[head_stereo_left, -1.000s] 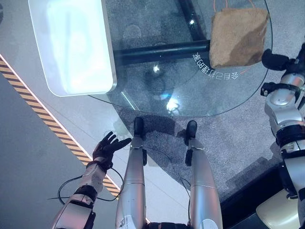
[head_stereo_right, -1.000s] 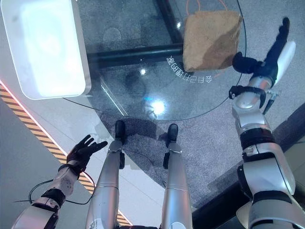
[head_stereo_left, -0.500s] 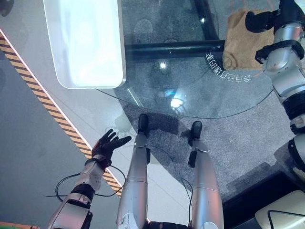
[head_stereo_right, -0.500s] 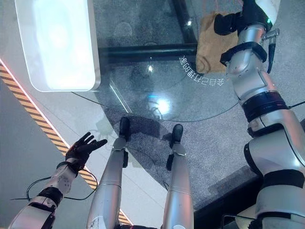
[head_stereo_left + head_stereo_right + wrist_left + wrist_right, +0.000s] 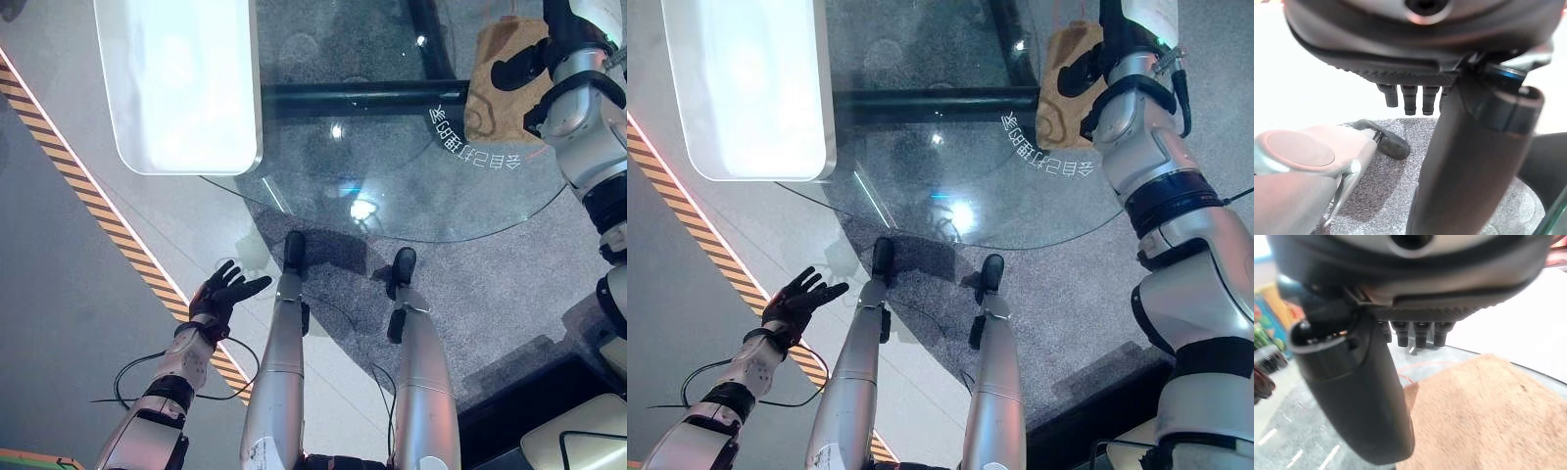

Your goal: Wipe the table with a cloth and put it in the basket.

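A brown cloth (image 5: 493, 88) lies flat on the round glass table (image 5: 392, 186), near its far right edge. My right hand (image 5: 519, 64) reaches in from the right and is over the cloth's right part. In the right wrist view its thumb (image 5: 1352, 382) and straight fingers stand just above the cloth (image 5: 1488, 416), holding nothing. I cannot tell whether the hand touches the cloth. A white rectangular container (image 5: 181, 83) stands at the table's left side. My left hand (image 5: 223, 294) hangs low at the left over the floor, open with its fingers spread.
A dark bar (image 5: 353, 98) runs under the glass from the container toward the cloth. A yellow-and-black striped line (image 5: 88, 211) crosses the floor at the left. Grey carpet (image 5: 490, 274) lies beneath and in front of the table.
My right hand has swung in from beyond the table's right edge to over the cloth. The camera has shifted a little. The left hand has stayed put.
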Available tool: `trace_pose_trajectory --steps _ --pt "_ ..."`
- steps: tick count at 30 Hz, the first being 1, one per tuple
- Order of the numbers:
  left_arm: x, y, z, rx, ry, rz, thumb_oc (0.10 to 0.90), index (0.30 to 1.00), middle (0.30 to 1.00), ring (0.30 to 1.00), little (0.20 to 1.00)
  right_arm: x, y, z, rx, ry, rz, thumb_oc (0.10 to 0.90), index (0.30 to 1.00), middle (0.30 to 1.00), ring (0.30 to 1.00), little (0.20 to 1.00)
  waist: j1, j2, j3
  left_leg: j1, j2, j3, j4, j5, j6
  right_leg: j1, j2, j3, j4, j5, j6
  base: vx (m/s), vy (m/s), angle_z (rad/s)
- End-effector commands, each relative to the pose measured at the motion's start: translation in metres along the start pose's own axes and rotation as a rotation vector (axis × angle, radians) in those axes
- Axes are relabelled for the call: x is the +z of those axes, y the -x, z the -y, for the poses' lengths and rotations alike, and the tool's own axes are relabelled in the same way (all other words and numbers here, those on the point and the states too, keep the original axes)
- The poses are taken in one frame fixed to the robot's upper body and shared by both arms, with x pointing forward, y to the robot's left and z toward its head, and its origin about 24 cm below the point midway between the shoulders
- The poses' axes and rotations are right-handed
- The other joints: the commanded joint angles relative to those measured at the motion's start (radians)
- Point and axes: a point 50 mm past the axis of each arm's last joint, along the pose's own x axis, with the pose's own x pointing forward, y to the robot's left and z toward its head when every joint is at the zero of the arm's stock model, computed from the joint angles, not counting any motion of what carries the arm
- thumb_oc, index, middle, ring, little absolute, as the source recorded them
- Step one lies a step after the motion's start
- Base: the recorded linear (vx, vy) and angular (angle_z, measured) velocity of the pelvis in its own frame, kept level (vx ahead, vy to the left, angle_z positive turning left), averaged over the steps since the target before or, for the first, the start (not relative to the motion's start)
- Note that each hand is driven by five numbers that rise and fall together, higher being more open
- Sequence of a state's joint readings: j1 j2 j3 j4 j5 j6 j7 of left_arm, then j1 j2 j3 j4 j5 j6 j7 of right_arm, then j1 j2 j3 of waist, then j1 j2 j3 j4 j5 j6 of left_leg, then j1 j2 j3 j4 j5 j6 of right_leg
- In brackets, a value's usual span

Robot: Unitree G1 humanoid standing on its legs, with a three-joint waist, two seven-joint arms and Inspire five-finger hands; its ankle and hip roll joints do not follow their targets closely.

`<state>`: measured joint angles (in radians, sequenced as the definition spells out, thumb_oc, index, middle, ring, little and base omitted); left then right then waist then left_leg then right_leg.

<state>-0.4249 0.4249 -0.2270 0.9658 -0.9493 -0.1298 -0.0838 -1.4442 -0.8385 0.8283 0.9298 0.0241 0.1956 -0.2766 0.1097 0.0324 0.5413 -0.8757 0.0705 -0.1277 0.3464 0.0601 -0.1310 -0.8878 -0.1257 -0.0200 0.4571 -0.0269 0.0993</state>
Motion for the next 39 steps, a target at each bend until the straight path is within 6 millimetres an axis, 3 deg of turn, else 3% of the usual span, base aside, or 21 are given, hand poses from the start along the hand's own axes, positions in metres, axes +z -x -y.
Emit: trace_pose_trajectory --steps 1,24,39 --pt "-0.01 0.018 -0.038 0.074 -0.041 -0.039 0.8 0.9 0.9 0.9 0.9 0.006 -0.011 0.065 -0.165 0.084 0.023 0.8 0.9 0.9 0.9 0.9 0.0 0.018 -0.021 -0.012 -0.109 0.04 -0.001 -0.016 0.098 0.02 0.082 -0.11 -0.037 -0.025 -0.081 0.02 0.0 0.03" --pt "-0.007 0.019 -0.039 0.061 -0.066 -0.041 0.8 0.9 0.9 0.9 0.9 0.015 -0.015 0.068 -0.073 0.428 0.042 0.8 0.9 0.9 0.9 0.9 0.02 0.025 -0.021 -0.034 -0.118 0.024 0.008 -0.007 0.103 -0.007 0.08 -0.119 -0.013 -0.023 -0.081 0.0 -0.002 0.0" --pt "-0.01 0.021 -0.039 0.05 -0.073 -0.047 0.8 0.9 0.9 0.9 0.9 0.017 -0.015 0.061 -0.01 0.453 0.031 0.8 0.9 0.9 0.9 0.9 0.03 0.033 -0.021 -0.042 -0.122 0.018 0.011 -0.003 0.103 -0.019 0.079 -0.123 0.002 -0.028 -0.084 0.0 0.0 0.02"
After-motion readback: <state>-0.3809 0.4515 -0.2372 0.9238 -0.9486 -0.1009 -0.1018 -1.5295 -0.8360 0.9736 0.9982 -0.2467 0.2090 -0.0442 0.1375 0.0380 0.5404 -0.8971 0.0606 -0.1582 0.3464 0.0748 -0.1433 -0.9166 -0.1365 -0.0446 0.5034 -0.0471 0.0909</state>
